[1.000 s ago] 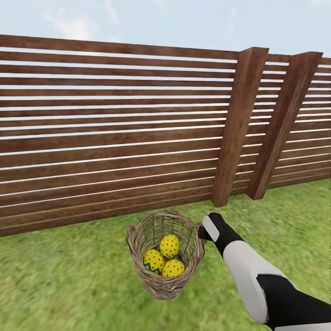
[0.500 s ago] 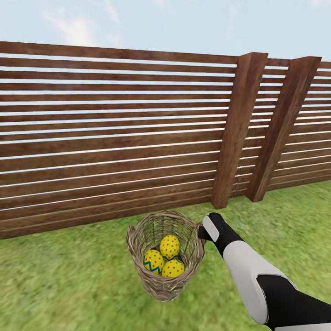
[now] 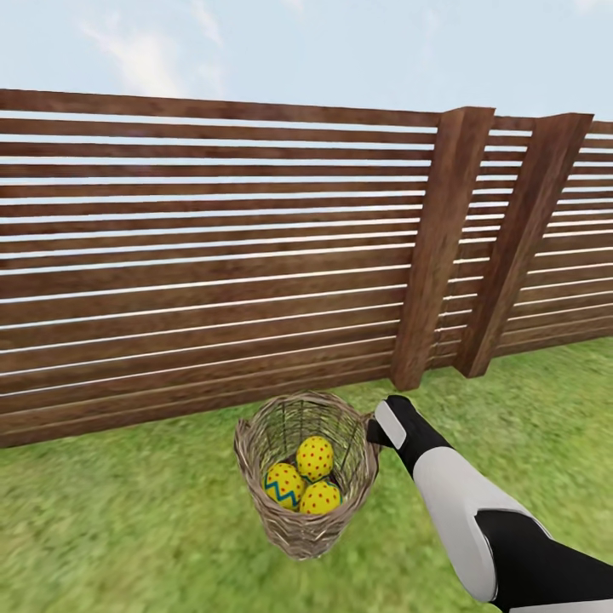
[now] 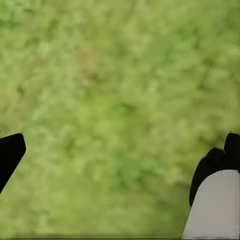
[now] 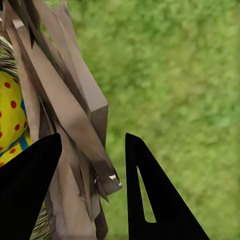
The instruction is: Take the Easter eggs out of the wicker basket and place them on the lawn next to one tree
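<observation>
Right hand [image 5: 90, 165] pinches the wicker basket [image 3: 305, 477] rim — fingertips half hidden from my head view; left hand [image 4: 112, 165] open over lawn [image 4: 120, 90].

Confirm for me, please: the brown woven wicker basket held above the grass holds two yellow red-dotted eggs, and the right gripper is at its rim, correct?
Not quite: the brown woven wicker basket holds three yellow red-dotted eggs, not two, as the head view shows. The rest stands: it is held above the grass, with the right gripper at its rim.

We are outdoors in a garden: mottled green lawn [image 3: 128, 528] underfoot; a slatted wooden fence [image 3: 213, 247] (brown, horizontal boards); pale sky [image 3: 340, 42] above.
</observation>
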